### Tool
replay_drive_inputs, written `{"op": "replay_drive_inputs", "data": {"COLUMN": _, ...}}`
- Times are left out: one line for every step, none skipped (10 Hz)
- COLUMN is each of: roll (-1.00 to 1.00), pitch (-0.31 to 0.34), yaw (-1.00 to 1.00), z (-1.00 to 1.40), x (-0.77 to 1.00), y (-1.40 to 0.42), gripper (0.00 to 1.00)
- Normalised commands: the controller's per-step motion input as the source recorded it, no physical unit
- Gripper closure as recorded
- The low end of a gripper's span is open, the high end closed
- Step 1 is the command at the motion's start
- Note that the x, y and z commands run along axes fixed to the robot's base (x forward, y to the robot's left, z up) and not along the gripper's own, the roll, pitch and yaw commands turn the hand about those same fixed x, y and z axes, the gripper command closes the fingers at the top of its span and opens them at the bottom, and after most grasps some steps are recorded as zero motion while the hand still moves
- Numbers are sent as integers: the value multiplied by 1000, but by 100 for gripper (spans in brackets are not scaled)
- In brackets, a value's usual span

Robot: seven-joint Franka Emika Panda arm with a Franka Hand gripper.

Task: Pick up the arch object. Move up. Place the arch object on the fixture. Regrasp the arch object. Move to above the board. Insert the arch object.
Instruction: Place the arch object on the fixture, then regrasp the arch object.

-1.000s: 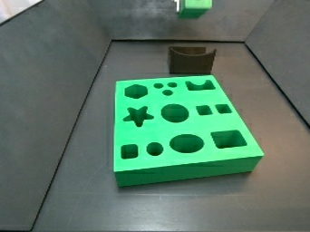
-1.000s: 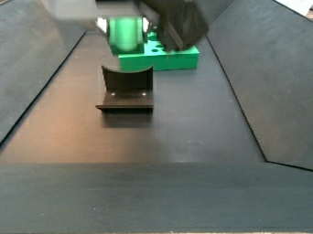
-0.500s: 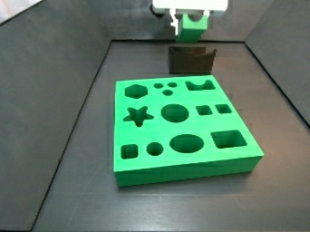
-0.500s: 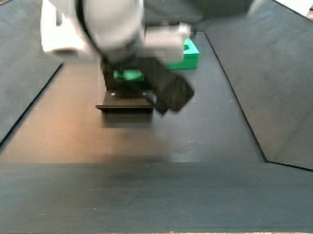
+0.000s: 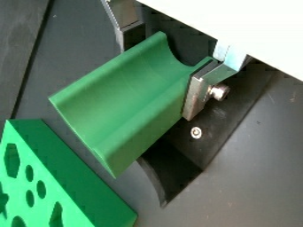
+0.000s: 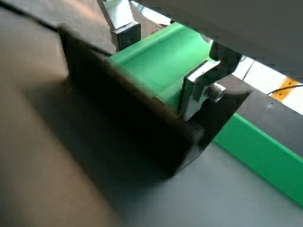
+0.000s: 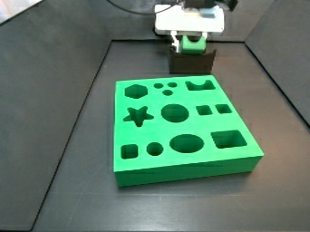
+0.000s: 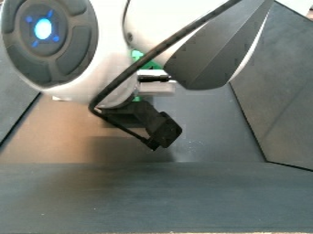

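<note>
The gripper (image 7: 190, 38) is directly above the fixture (image 7: 191, 62), behind the board (image 7: 184, 127). Its jaws are clamped on the arch object (image 5: 124, 102), whose long axis extends away from the fingers (image 5: 204, 89), concave face toward the gripper body, seated at the fixture (image 6: 142, 120).

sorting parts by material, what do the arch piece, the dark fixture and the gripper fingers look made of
Arch piece, held in the gripper at the fixture: looks like matte green plastic, uniform colour, soft sheen.
Fixture: dark brown-black, dull and flat-faced; plastic or coated metal, cannot tell.
Fingers: likely bare metal, silver plates with a screw head showing.
</note>
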Motion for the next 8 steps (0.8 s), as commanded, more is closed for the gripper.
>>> {"op": "replay_drive_inputs", "data": {"roll": -127, "pitch": 12, "yaw": -72, "z": -553, "x": 112, "y": 85, "gripper": 100}}
{"op": "replay_drive_inputs", "data": {"roll": -117, "pitch": 8, "yaw": -64, "z": -558, "x": 91, "y": 63, "gripper": 100}}
{"op": "replay_drive_inputs", "data": {"roll": 0, "pitch": 0, "yaw": 0, "z": -167, "x": 0, "y": -500, "gripper": 100}}
{"op": "replay_drive_inputs", "data": {"roll": 0, "pitch": 0, "yaw": 0, "z": 0, "x": 0, "y": 0, "gripper": 0}}
{"op": "replay_drive_inputs", "data": {"roll": -25, "pitch": 44, "yaw": 67, "z": 1000, "x": 0, "y": 0, "gripper": 0}}
{"op": "replay_drive_inputs", "data": {"roll": -20, "pitch": 45, "yaw": 68, "z": 1000, "x": -3, "y": 1, "gripper": 0}}
{"op": "replay_drive_inputs", "data": {"roll": 10, "pitch": 61, "yaw": 54, "z": 1000, "x": -24, "y": -3, "gripper": 0}}
{"op": "replay_drive_inputs", "data": {"roll": 33, "pitch": 73, "yaw": 36, "z": 1000, "x": -29, "y": -8, "gripper": 0}}
